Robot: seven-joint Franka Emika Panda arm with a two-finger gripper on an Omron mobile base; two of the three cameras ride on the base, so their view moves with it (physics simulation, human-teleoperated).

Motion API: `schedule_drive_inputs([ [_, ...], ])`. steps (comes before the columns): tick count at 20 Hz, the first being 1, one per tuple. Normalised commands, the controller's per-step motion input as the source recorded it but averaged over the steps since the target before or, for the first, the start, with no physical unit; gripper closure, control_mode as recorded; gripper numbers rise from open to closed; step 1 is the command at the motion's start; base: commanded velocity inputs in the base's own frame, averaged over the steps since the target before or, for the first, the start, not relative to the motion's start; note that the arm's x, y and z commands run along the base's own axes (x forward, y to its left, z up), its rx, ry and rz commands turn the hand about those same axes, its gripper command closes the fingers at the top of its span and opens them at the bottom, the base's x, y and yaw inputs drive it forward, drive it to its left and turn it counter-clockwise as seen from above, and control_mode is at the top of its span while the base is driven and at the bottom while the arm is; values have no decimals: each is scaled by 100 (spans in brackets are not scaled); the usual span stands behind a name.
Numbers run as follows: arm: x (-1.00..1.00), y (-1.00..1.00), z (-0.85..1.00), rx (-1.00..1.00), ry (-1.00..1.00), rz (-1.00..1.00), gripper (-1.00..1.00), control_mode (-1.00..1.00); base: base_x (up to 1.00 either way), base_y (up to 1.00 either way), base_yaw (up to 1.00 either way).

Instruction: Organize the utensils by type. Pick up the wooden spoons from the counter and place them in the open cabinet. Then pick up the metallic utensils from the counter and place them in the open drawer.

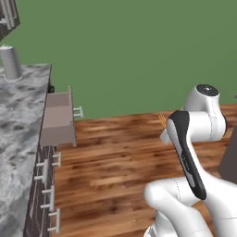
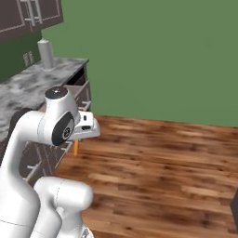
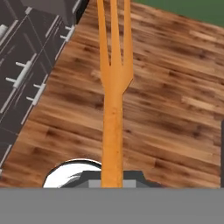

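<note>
Item 1, floor: brown wood planks, glossy, running across all three views; in the hand view you see it beneath the held utensil.

Item 2, wall: green, with two pale outlet plates above the counter.

Item 3, counter: grey-and-white marbled stone, at 9 o'clock in the left base view and at 10 o'clock in the right base view. A pale grey cylinder stands upright on its far end.

Item 4, drawer: mauve-brown, pulled out from under the counter edge, its flat bottom bare as far as you can see. Below it, dark drawer fronts with pale bar handles.

Item 5, upper cabinets: dark doors at 11 o'clock in the right base view.

Item 6, orange fork: a three-tined fork, orange from tines to handle, running from 6 o'clock up to 12 o'clock in the hand view, held over the floor and well apart from the counter. You see its orange end below the hand in the right base view.

Item 7, gripper: fingers clamped on the fork's handle at the bottom of the hand view.

Writing: you will find no readable labels or brands.
</note>
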Motion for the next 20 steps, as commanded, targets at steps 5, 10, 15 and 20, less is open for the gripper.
schedule_drive_inputs([
  [5, 0, 0, 0, 0, 0, 0, 100, 100, 54, 72, -7],
  [10, 0, 0, 0, 0, 0, 0, 100, 100, 67, 60, -2],
  [15, 0, 0, 0, 0, 0, 0, 100, 100, 72, 47, 0],
  [20, 0, 0, 0, 0, 0, 0, 100, 100, 65, 40, 0],
])
